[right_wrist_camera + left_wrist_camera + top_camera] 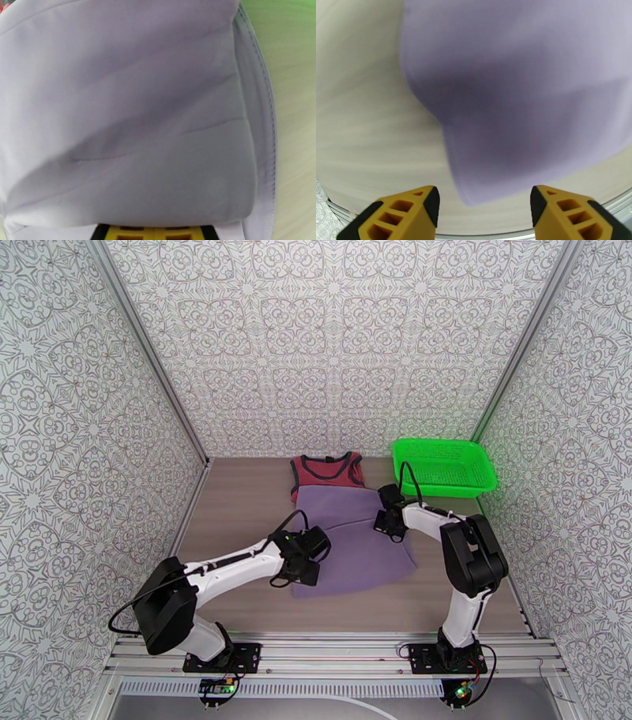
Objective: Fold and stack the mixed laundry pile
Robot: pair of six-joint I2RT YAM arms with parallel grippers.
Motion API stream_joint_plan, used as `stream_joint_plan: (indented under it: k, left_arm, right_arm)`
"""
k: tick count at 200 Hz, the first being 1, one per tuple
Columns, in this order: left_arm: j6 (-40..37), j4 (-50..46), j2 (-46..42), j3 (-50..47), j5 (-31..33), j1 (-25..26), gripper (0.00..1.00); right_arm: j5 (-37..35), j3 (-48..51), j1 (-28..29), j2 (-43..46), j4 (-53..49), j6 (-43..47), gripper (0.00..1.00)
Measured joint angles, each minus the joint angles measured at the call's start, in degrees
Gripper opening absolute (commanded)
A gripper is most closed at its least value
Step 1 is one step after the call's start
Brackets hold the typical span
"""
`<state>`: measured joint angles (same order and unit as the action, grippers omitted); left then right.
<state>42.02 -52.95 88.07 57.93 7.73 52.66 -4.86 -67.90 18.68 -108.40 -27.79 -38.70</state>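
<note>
While the lavender garment (355, 544) is spread on the table (237, 516), overlapping the red tank top (328, 469) behind it, no finished fold or stack is noted. Right jaws are clenched on its right edge, and left jaws are held released above its near-left corner.

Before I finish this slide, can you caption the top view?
A lavender garment spread on the table, covering the lower part of a red tank top; green basket at the far right.
</note>
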Motion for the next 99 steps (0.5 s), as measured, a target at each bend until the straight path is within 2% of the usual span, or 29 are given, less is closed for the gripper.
stream_joint_plan:
  k: [25,56,75,99]
  left_arm:
    - [2.7,-0.1,-1.1,-2.3,-0.6,1.8,0.59]
    - [4.1,-2.2,-2.7,-2.6,1.0,1.6,0.59]
    - [4.0,-4.0,-4.4,-2.3,2.1,-0.2,0.59]
    - [3.3,-3.8,-9.0,-2.5,2.0,-4.9,0.59]
  right_arm:
    - [0.1,-0.2,0.0,-0.2,0.4,-0.8,0.0]
    - [1.5,0.4,0.2,2.1,-0.5,0.5,0.0]
    - [2.4,0.9,1.4,7.7,-3.1,2.6,0.0]
    - [4.3,0.1,6.3,15.0,-6.0,5.2,0.0]
